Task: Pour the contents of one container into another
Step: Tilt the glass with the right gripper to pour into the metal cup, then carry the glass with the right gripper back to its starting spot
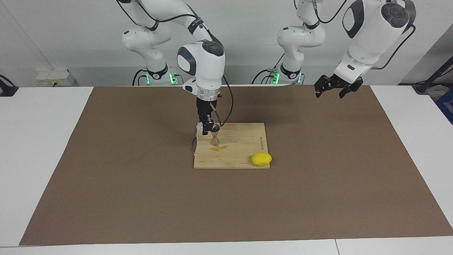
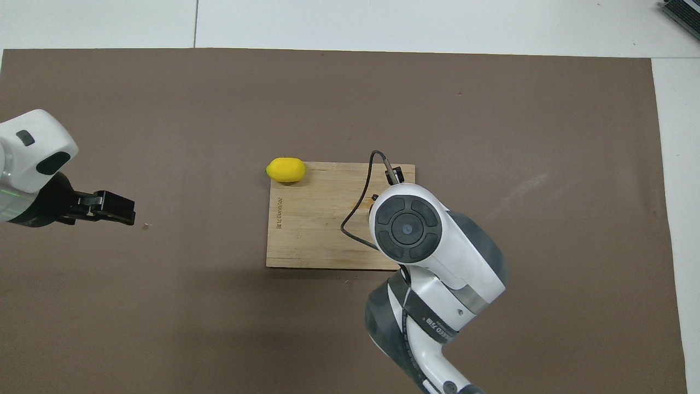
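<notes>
The grey metal jigger (image 1: 214, 138) stands upright on the wooden cutting board (image 1: 240, 141), near the board's corner closest to the right arm's base. My right gripper (image 1: 206, 126) points straight down and is shut on the small clear cup (image 1: 201, 129), holding it well above the board, beside the jigger's top rim. In the overhead view the right arm's wrist (image 2: 407, 229) hides both the cup and the jigger. My left gripper (image 1: 330, 88) is open and empty, waiting in the air over the brown mat at the left arm's end; it also shows in the overhead view (image 2: 112, 208).
A yellow lemon (image 1: 262, 159) (image 2: 285, 169) lies at the board's corner farthest from the robots, toward the left arm's end. A small brownish spill (image 1: 219, 148) marks the board beside the jigger. The brown mat (image 1: 141, 198) covers the table around the board (image 2: 322, 230).
</notes>
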Tool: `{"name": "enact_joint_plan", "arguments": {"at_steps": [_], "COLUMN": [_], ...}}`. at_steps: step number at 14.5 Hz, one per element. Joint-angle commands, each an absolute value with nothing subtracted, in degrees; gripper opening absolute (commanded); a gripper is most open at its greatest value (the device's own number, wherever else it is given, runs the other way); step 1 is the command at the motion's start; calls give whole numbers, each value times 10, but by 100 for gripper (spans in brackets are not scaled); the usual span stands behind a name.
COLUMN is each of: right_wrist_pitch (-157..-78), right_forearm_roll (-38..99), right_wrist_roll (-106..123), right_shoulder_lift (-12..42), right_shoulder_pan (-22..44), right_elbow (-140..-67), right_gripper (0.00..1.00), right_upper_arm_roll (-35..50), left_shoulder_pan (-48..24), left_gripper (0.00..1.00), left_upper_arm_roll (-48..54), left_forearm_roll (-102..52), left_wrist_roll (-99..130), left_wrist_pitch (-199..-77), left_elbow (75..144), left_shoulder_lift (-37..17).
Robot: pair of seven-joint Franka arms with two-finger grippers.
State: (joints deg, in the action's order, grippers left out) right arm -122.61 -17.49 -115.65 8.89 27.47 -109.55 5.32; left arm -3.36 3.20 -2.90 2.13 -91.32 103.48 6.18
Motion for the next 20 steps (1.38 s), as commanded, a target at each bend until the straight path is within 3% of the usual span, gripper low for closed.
{"name": "enact_joint_plan", "arguments": {"at_steps": [1, 4, 16, 20], "right_wrist_pitch": [-1216, -1217, -1223, -1218], "right_forearm_roll": [-177, -143, 88, 220], "right_wrist_roll": [-1138, -1107, -932, -797], "right_shoulder_lift": [83, 85, 89, 88], "right_shoulder_pan": [267, 254, 172, 84], "right_elbow": [-1093, -1092, -1106, -1137], "right_gripper": [0, 0, 0, 0], "right_upper_arm_roll": [54, 54, 53, 53], "left_shoulder_pan": [-33, 3, 2, 3], "left_gripper": [100, 100, 100, 100], "left_upper_arm_roll": [31, 33, 34, 34], "left_forearm_roll": [-18, -18, -20, -22], "left_wrist_roll": [29, 29, 34, 34], "left_wrist_pitch": [-922, -949, -961, -898], "left_elbow": [1042, 1044, 1036, 930], "left_shoulder_lift": [73, 73, 68, 3]}}
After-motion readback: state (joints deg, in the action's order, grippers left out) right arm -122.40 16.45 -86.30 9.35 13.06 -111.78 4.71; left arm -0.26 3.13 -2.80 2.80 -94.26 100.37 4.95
